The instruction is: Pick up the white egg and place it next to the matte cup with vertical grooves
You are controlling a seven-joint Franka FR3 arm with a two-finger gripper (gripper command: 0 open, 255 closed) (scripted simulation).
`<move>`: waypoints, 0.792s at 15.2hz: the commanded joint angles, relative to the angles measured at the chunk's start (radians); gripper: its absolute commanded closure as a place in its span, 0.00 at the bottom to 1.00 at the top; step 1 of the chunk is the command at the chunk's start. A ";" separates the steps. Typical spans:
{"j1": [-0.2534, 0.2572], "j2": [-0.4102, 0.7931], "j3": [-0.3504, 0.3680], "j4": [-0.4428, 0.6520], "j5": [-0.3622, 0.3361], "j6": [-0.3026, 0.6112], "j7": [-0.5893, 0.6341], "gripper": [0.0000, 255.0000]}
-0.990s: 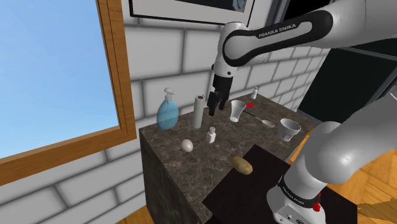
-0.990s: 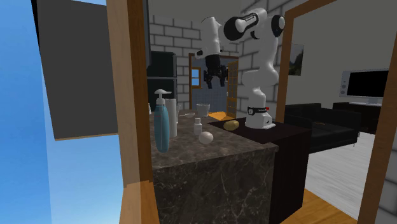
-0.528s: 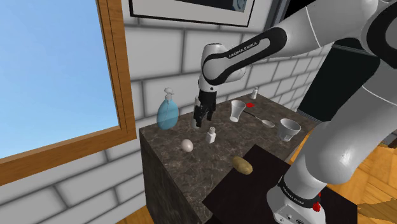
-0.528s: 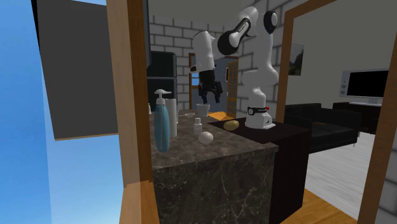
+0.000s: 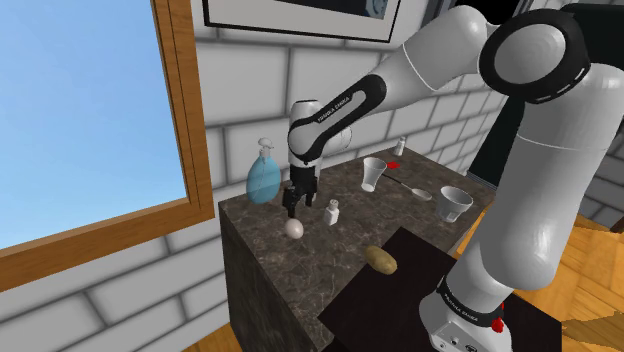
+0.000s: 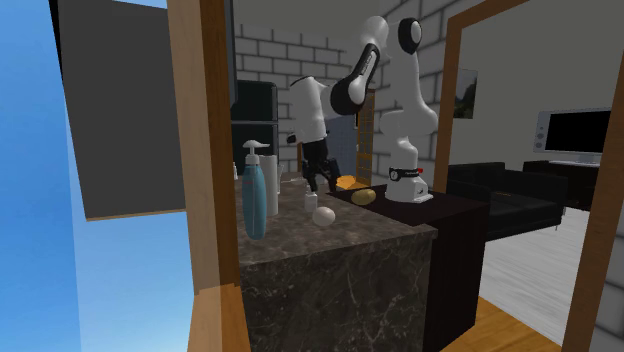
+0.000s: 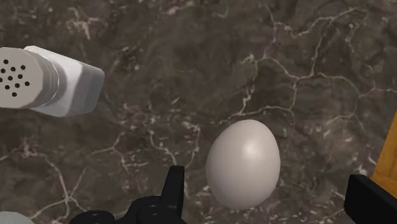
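Note:
The white egg (image 5: pixel 293 228) (image 6: pixel 324 215) lies on the dark marble counter (image 5: pixel 270 255), near its edge on the window side. My gripper (image 5: pixel 293 207) (image 6: pixel 316 187) hangs just above it, pointing down. In the wrist view the egg (image 7: pixel 243 163) sits between the open fingers (image 7: pixel 173 191) of the gripper (image 7: pixel 266 178) and neither touches it. Two white cups stand farther along the counter: a tapered one (image 5: pixel 374 173) and a wider one (image 5: pixel 454 203). I cannot tell which has the grooves.
A white shaker (image 5: pixel 332 212) (image 7: pixel 51 81) stands close beside the egg. A blue pump bottle (image 5: pixel 263 178) (image 6: pixel 254 200) is by the wall, a potato (image 5: pixel 379 259) near the stand, and a spoon (image 5: pixel 410 188) between the cups. A wooden window frame (image 5: pixel 185 110) borders the counter.
The arm has swung from above the tapered cup toward the window and come down over the egg. The fingers stayed open and nothing on the counter moved.

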 commanded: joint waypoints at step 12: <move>0.014 0.202 0.008 0.053 0.003 0.133 0.003 0.00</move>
